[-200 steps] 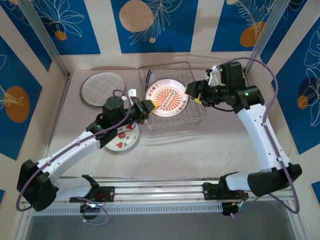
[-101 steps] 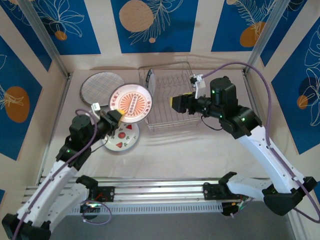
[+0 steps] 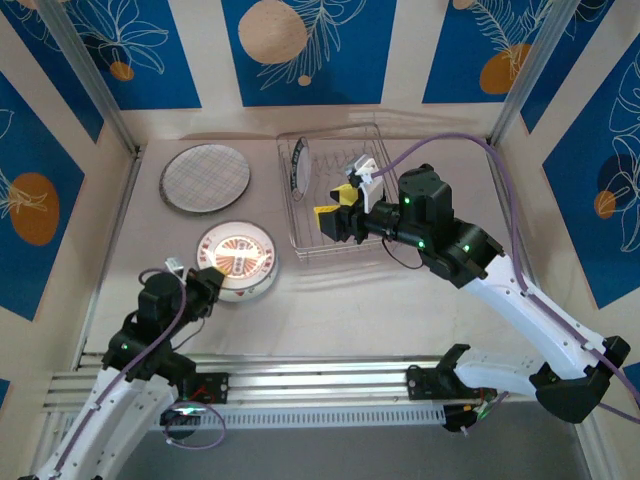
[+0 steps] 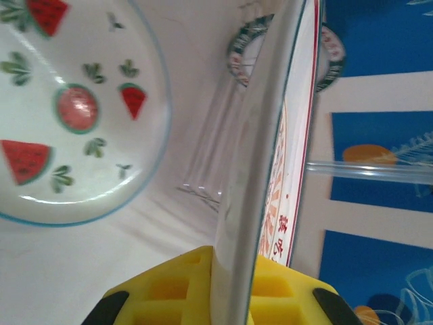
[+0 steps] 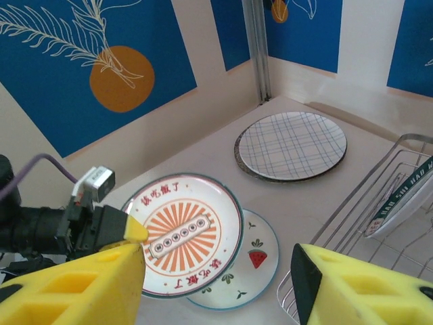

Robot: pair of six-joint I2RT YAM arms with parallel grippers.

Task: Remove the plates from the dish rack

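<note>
Round the rim of the sunburst plate [image 5: 181,233] run red Chinese characters.

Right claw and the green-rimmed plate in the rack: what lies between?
In the top view, just bare wire slots of the dish rack separate the right claw from the green-rimmed plate.

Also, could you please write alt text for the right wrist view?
The left gripper, jaws shut, holds the rim of an orange sunburst plate overlapping a watermelon plate. Behind lies a checked plate; the dish rack at right holds a green-rimmed plate, and the right gripper sits in the foreground, jaws open.
</note>
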